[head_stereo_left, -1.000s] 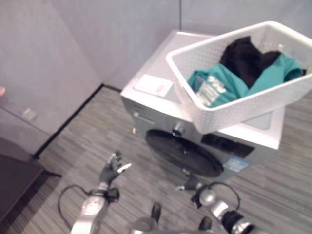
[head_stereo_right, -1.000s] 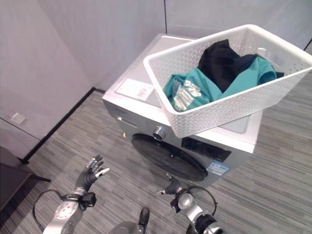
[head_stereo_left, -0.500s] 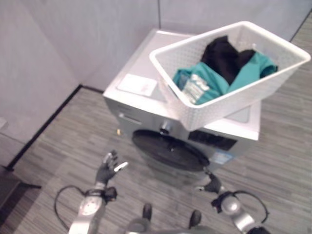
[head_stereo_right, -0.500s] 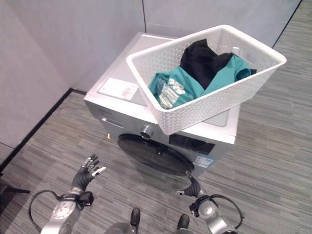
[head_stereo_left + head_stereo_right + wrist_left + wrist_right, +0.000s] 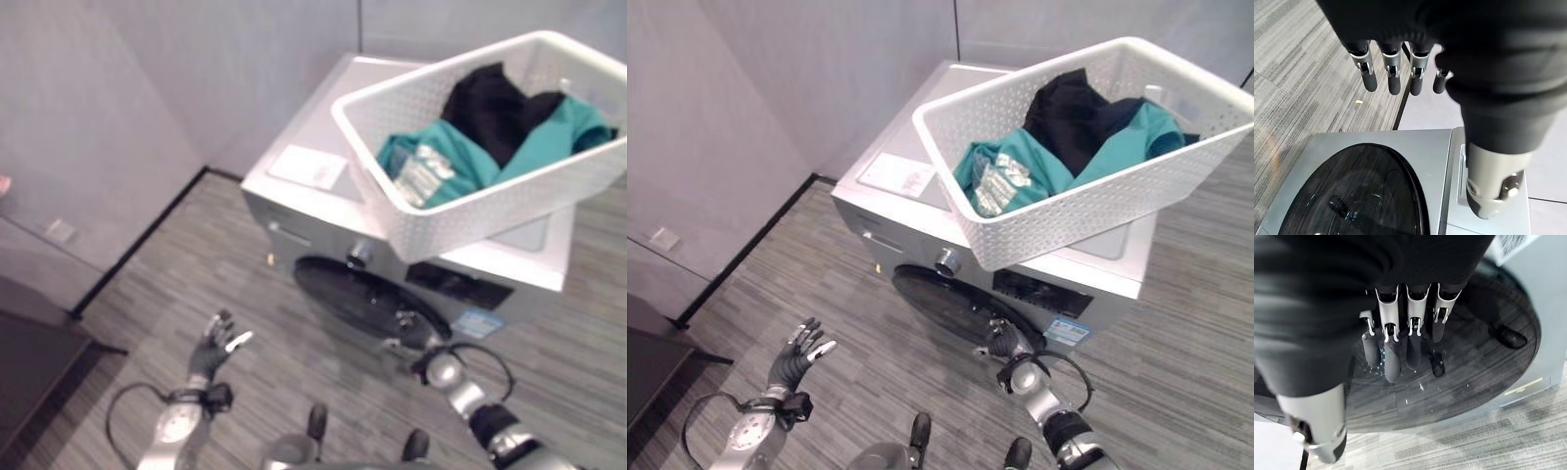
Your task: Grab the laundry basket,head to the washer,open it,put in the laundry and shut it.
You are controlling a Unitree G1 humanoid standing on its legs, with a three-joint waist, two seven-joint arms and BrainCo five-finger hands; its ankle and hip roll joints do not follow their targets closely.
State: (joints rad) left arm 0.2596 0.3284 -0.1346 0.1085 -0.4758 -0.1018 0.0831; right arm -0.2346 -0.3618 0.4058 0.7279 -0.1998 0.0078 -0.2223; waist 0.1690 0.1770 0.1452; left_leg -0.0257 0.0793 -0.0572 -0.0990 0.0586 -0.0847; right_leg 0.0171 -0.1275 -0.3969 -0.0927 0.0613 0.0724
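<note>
Laundry basket sits tilted atop the washer, teal and black clothes inside | round dark door looks shut | right hand, fingers straight, at the door's 4 o'clock edge, possibly touching | left hand open, well off at the washer's 8 o'clock over the floor

**Right hand closes in on the washer door**

Since half a second ago we see our right hand climb from the floor at about five o'clock of the door up to the door's lower right edge; in the right wrist view its straight fingers now hang just over the dark glass. Our left hand sits at about the same height at eight o'clock, fingers spread as before.
</note>
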